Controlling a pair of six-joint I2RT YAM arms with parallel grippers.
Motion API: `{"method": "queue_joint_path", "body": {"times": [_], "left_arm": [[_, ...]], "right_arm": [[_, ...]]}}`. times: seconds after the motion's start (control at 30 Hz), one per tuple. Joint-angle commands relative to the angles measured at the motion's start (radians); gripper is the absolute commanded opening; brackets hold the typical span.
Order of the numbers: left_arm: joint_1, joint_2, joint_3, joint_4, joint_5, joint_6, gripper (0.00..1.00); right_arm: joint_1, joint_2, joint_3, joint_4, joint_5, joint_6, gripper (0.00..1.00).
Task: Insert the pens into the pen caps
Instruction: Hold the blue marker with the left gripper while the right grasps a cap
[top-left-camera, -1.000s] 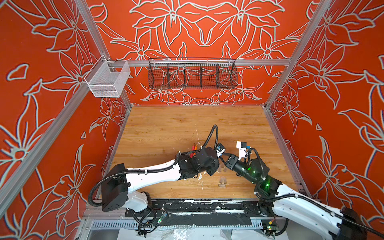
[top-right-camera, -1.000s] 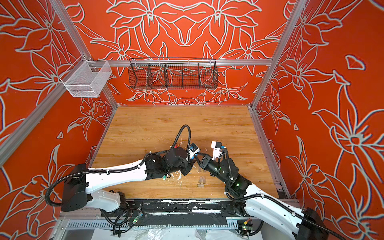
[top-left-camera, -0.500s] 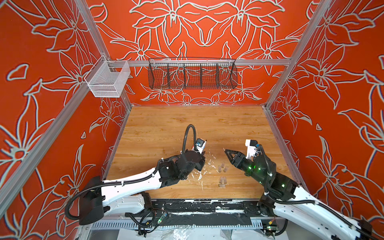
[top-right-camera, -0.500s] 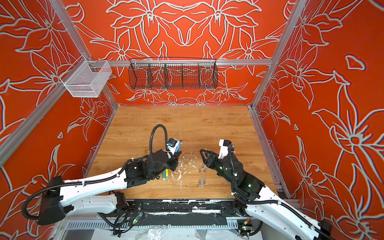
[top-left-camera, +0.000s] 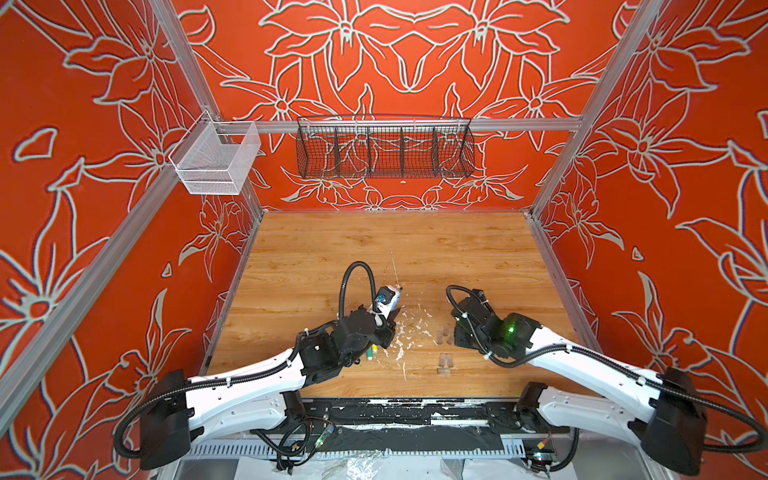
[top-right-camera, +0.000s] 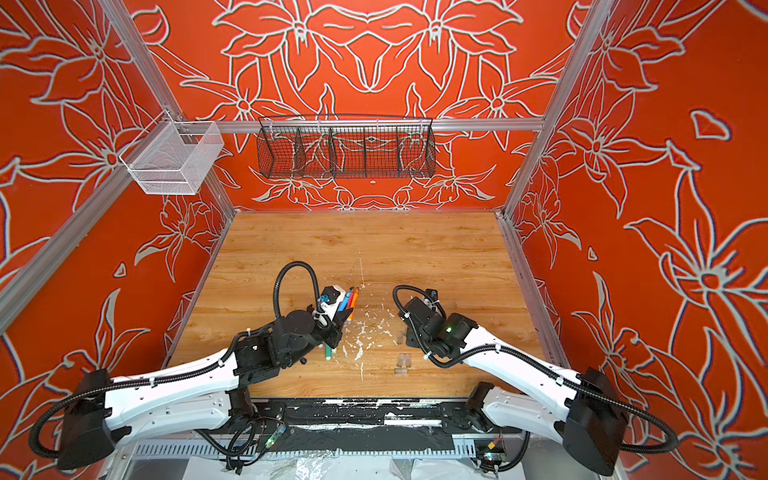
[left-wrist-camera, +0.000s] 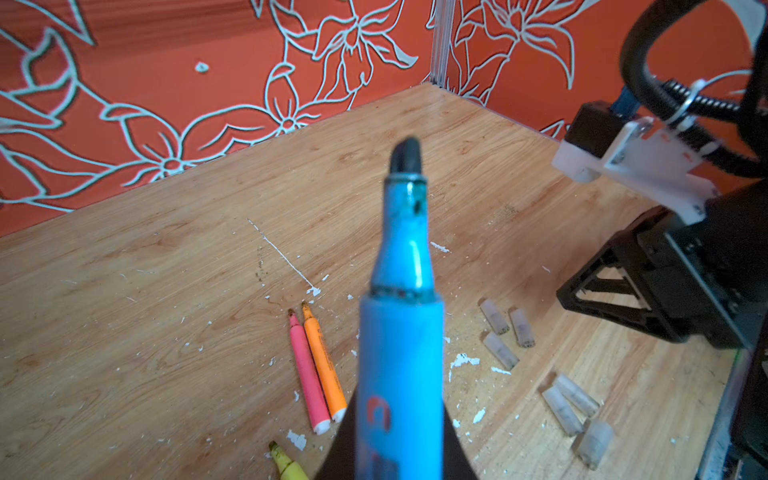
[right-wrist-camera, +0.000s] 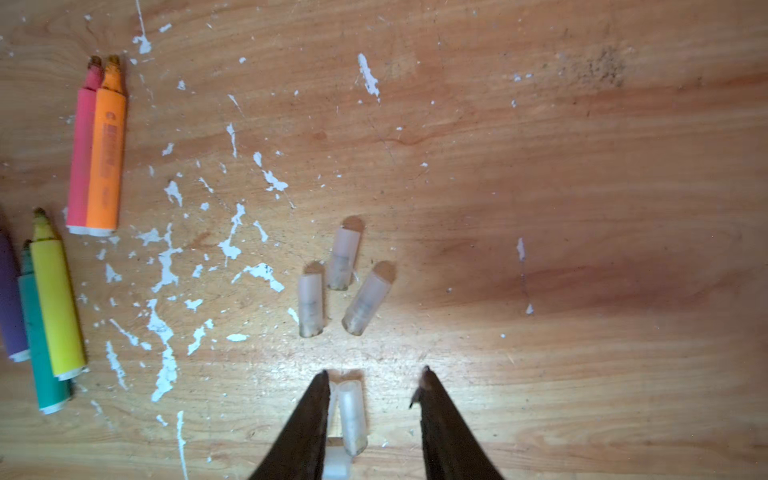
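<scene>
- While no pen is capped yet, six clear caps (left-wrist-camera: 563, 409) lie loose in two trios near the front edge. They are well apart from the pens, so each arm has its own side.
- Right gripper (right-wrist-camera: 374, 374): jaws apart, nothing pinched. One cap (right-wrist-camera: 352, 415) shows between them, just beside one finger (right-wrist-camera: 309, 424). Looks lined up for a pick; height over the table unclear.
- Far trio (right-wrist-camera: 343, 257) lies just ahead of it, untouched.
- Left gripper (left-wrist-camera: 400, 432): clamped on the blue pen (left-wrist-camera: 401, 332) by the barrel. The dark tip is free and points toward the back wall, probably so a cap can be pushed on in mid-air.
- Yellow pen (right-wrist-camera: 56, 299), green pen (right-wrist-camera: 39, 332) and purple pen (right-wrist-camera: 10, 307) lie side by side, touching. Pink pen (right-wrist-camera: 83, 158) and orange pen (right-wrist-camera: 109, 158) touch a bit farther on. Tips point toward the back wall.
- White flecks (right-wrist-camera: 166, 266) between pens and caps: debris only.
- Back of table (top-left-camera: 374, 241) holds nothing; wire basket (top-left-camera: 384, 149) and mesh basket (top-left-camera: 216, 162) hang on the walls, not in use.
</scene>
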Motion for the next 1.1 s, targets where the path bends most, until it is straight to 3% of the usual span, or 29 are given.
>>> {"method": "queue_joint_path", "body": {"times": [0.0, 0.1, 0.3, 0.5, 0.63, 1.07], "left_arm": [[0.003, -0.039, -0.006, 0.082, -0.020, 0.009, 0.00], [0.009, -0.045, -0.034, 0.113, -0.084, 0.006, 0.00], [0.034, -0.032, -0.022, 0.086, -0.007, -0.003, 0.00], [0.034, -0.025, -0.007, 0.066, -0.063, -0.027, 0.00], [0.034, -0.028, -0.005, 0.063, -0.032, -0.023, 0.00], [0.035, -0.022, -0.002, 0.062, -0.054, -0.059, 0.00]], "right_arm": [[0.003, 0.019, 0.011, 0.001, 0.056, -0.025, 0.41], [0.001, 0.067, 0.013, 0.050, 0.020, -0.038, 0.42], [-0.003, 0.166, 0.025, 0.097, 0.016, -0.034, 0.41], [-0.019, 0.274, 0.039, 0.147, 0.002, -0.044, 0.42], [-0.035, 0.325, 0.045, 0.165, -0.010, -0.044, 0.41], [-0.037, 0.376, -0.005, 0.188, -0.006, -0.041, 0.37]]}}
